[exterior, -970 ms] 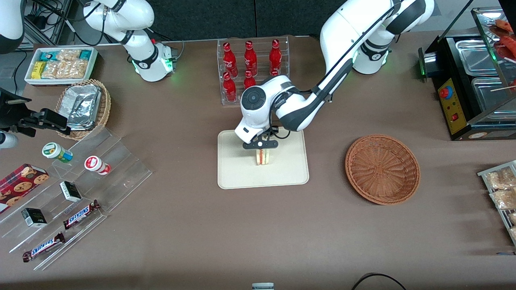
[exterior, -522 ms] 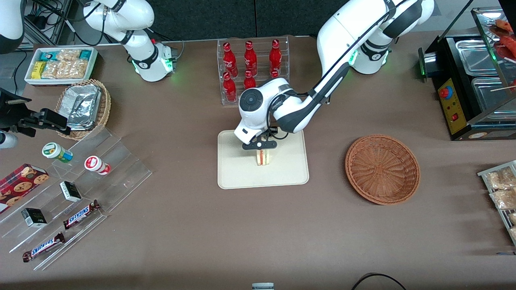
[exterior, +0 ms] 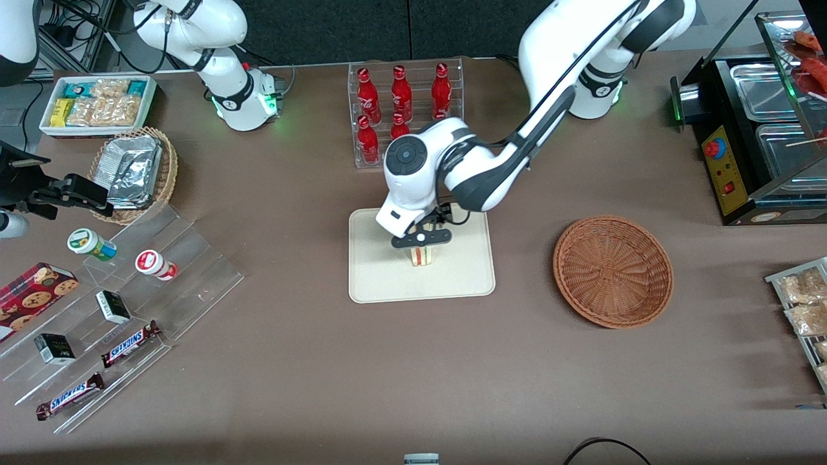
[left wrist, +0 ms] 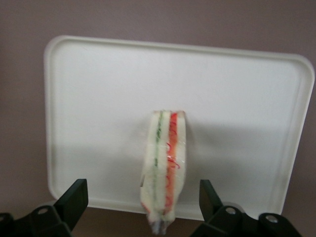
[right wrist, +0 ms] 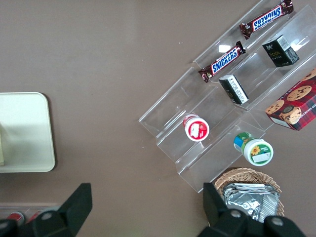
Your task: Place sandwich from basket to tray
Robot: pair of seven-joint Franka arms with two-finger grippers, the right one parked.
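Two fingers of our gripper (left wrist: 143,207) stand wide apart, clear of the sandwich (left wrist: 164,168), which sits on edge on the tray (left wrist: 98,98); the basket (exterior: 612,271) lies empty toward the working arm's end; we should lift straight up so nothing tips it; "SNICKERS" reads on the chocolate bars (right wrist: 224,60).

High front view looking steeply down over the whole brown table (exterior: 323,361), left wrist camera close above the flat cream rectangular tray (left wrist: 98,89), facing down, right wrist camera higher, all three sharing that tray
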